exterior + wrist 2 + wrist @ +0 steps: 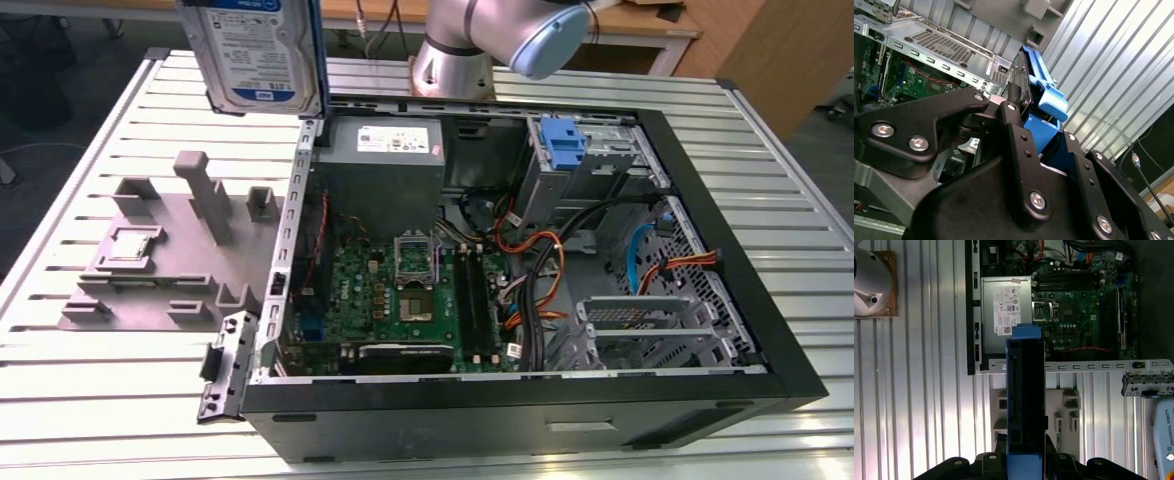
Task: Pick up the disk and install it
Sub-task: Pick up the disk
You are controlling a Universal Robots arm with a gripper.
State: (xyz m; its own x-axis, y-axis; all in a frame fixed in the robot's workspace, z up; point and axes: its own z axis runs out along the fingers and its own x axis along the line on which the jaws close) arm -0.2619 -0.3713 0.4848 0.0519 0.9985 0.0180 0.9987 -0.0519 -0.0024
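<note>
Two fingers (1015, 120) clamp disk (1025, 400); exterior view shows label (260, 45), wrist views blue bracket (1046, 95).

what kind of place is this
Probably a robotics lab bench for PC assembly: an open computer case sits on a slatted metal table, a grey fixture plate beside it, and the tool holds the disk.

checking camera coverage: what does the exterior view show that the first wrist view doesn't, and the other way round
Exterior view: the disk's labelled face and the drive cage with its blue latch. First wrist view: the disk edge-on in its blue bracket, gripped by the hand. Both: the power supply and the motherboard.
</note>
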